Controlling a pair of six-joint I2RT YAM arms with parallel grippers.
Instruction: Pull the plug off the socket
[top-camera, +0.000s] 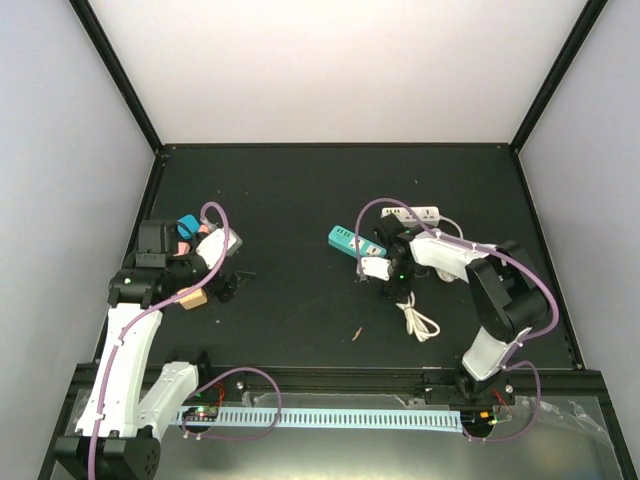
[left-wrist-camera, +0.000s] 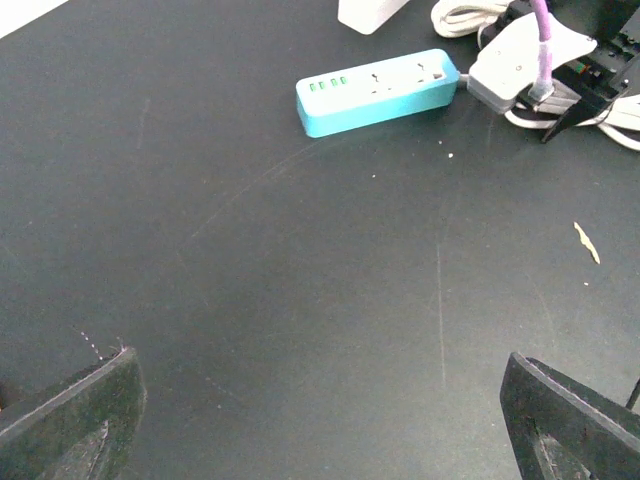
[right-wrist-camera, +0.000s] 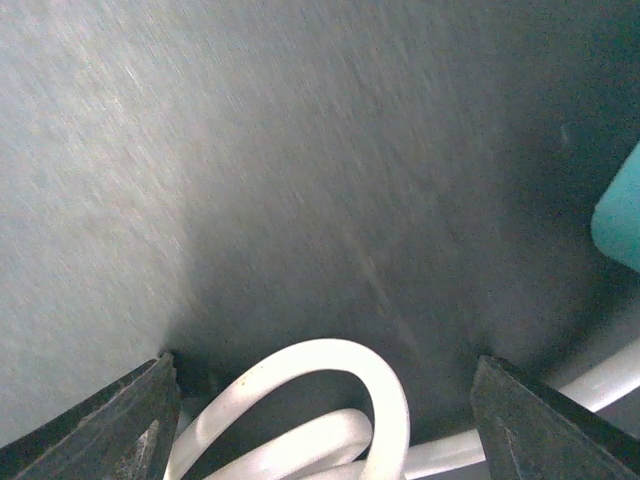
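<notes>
A teal power strip lies mid-table; it also shows in the left wrist view and at the right edge of the right wrist view. I cannot make out a plug in its sockets. My right gripper is open, low over a coiled white cable, whose loops lie between its fingers. My right gripper touches nothing I can see. My left gripper is open and empty, well left of the strip; in its own view the left gripper spans bare table.
A white power strip lies behind the right arm, its corner showing in the left wrist view. A small tan fleck lies on the black table. White walls stand on three sides.
</notes>
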